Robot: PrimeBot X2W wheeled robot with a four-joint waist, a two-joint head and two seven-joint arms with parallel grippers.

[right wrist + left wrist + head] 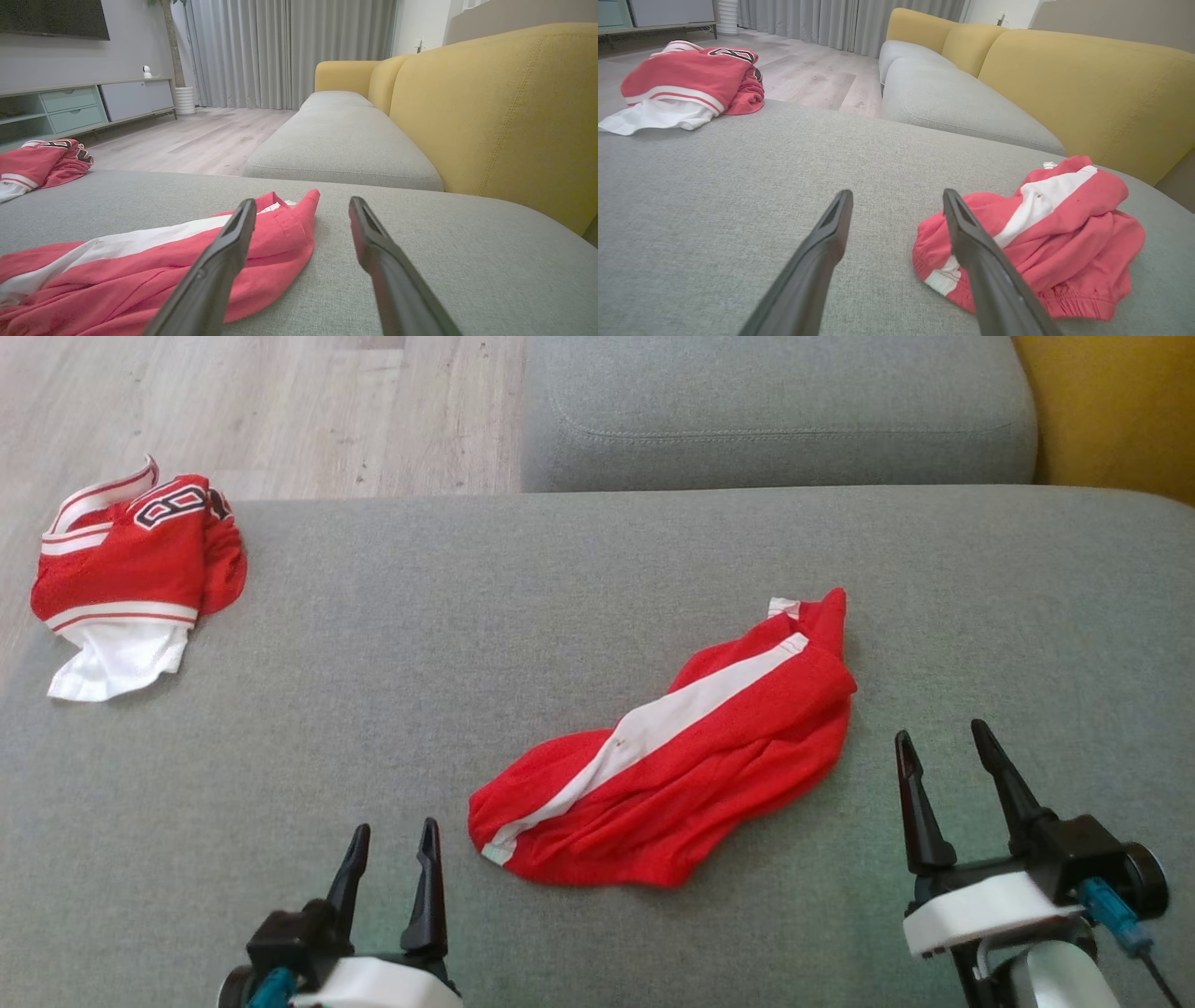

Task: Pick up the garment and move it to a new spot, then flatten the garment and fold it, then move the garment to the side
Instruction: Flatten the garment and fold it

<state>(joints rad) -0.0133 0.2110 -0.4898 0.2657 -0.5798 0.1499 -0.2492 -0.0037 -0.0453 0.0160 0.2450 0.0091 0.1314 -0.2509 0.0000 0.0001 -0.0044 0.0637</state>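
Observation:
A crumpled red garment [672, 775] with a white stripe lies on the grey sofa cushion [392, 691], near the middle right. It also shows in the left wrist view, the garment [1045, 238] to the right of the fingers, and in the right wrist view, the garment [154, 270] to the left. My left gripper [394, 840] stands open at the lower left, just left of the garment's near end, touching nothing. At the lower right my right gripper [941, 735] is open too, a little right of the garment's far end.
A second red and white jersey [131, 569] with a black number lies bunched at the cushion's far left edge. Another grey seat cushion [775, 411] and yellow backrests [490, 107] lie beyond. Wooden floor [261, 401] lies at the far left.

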